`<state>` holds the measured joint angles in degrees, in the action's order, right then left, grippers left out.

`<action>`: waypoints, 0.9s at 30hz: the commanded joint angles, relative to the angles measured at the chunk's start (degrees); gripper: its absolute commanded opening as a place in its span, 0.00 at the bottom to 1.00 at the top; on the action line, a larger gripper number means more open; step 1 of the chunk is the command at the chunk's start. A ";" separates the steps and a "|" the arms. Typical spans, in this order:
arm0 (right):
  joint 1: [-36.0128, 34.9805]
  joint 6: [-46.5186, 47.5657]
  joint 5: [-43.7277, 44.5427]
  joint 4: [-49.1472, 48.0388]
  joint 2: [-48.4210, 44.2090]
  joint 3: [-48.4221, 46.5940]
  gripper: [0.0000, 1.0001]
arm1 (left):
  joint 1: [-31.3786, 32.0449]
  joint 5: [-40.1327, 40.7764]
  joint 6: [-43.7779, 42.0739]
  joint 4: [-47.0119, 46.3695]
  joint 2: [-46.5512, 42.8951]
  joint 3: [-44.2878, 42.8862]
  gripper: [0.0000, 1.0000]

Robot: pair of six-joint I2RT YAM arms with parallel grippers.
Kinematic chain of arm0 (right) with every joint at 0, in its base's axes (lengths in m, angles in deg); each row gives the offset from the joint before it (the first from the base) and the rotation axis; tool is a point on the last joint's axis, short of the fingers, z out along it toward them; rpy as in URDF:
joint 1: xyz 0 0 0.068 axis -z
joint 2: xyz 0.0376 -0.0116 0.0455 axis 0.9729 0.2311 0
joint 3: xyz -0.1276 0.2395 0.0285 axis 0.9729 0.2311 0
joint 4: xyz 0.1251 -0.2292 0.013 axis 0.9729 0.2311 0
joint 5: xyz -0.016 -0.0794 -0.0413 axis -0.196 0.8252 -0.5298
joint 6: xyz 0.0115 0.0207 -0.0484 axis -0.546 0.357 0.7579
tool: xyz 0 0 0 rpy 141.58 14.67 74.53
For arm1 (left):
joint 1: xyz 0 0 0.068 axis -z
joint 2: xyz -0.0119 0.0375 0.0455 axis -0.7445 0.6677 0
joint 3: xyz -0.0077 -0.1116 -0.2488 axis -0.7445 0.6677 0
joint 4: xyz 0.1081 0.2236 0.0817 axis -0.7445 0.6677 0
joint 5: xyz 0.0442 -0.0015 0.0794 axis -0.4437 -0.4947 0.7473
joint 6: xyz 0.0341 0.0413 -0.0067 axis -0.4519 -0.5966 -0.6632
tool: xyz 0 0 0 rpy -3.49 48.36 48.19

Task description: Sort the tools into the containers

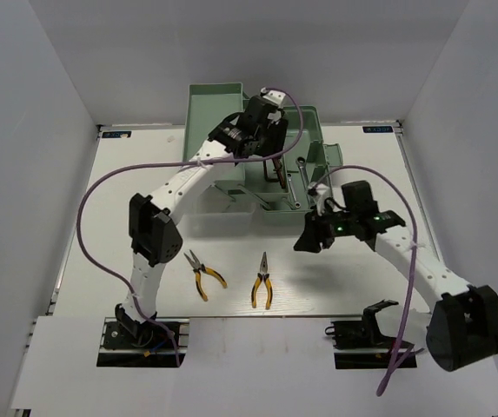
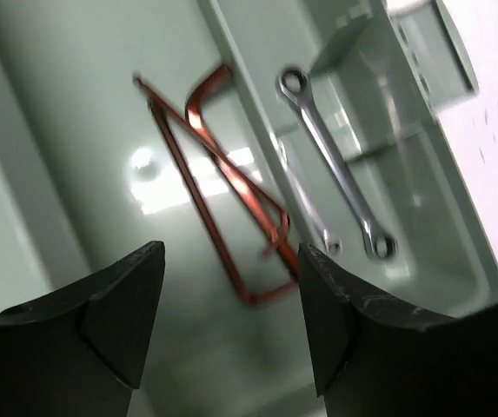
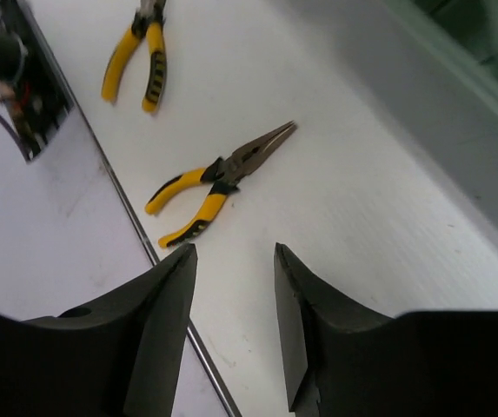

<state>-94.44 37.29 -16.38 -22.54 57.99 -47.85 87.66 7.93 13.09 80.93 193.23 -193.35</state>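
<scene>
My left gripper (image 1: 273,149) is open and empty over the pale green toolbox (image 1: 209,109). In the left wrist view, the gripper (image 2: 229,261) hangs above the reddish-brown hex keys (image 2: 193,187), which lie crossed in one tray. A silver wrench (image 2: 333,161) lies in the compartment beside them, and a second wrench (image 2: 329,244) is partly hidden by the wall. My right gripper (image 1: 306,238) is open and empty above the table. In the right wrist view, the gripper (image 3: 234,254) is short of one yellow-handled pliers (image 3: 205,187). The other pliers (image 3: 136,56) lies farther off. Both pliers (image 1: 262,282) (image 1: 203,276) lie on the table's near part.
The toolbox's trays stand spread at the back centre, with a translucent lid (image 1: 227,213) in front of them. A purple cable (image 1: 92,208) loops beside the left arm. A metal rail (image 3: 136,217) marks the table's near edge. White walls enclose the table.
</scene>
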 commanded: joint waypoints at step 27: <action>-44.86 -12.94 33.73 -1.73 29.24 -8.70 0.52 | 4.83 0.99 34.07 13.50 -79.58 85.64 0.70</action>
<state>-137.65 26.80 14.76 -24.72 85.72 -55.20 92.56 10.01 43.69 95.39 114.93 -109.29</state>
